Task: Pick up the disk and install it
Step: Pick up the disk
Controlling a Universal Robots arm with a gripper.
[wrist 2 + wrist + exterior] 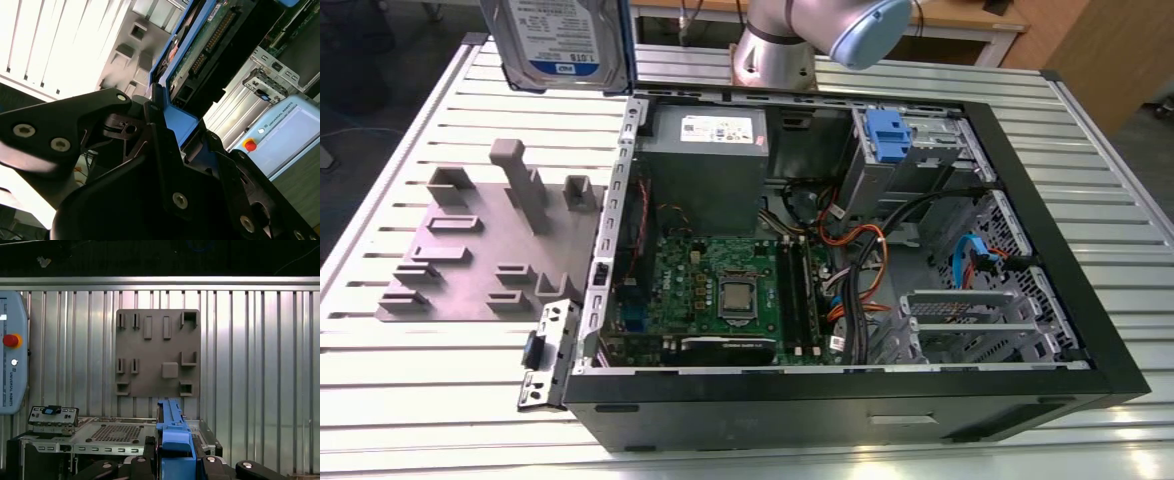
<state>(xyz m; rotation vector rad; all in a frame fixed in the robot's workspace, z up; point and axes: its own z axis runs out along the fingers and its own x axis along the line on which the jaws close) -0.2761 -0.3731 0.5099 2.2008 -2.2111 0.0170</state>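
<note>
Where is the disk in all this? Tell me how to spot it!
Start at the big open computer case on the slatted table. Past its far corner on the exterior view's left, the disk is up in the air. It is a flat silver slab with a white-and-blue label and a blue side rail, unlike the grey box inside the case.

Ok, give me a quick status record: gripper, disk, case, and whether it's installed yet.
gripper: shut on the disk, on its blue side rail
disk: held in the air, label facing the exterior view, at that view's upper left
case: open, lying on the slatted table
fixture plate: grey, on the table, at the exterior view's left of the case
install: not done; disk outside the case
</note>
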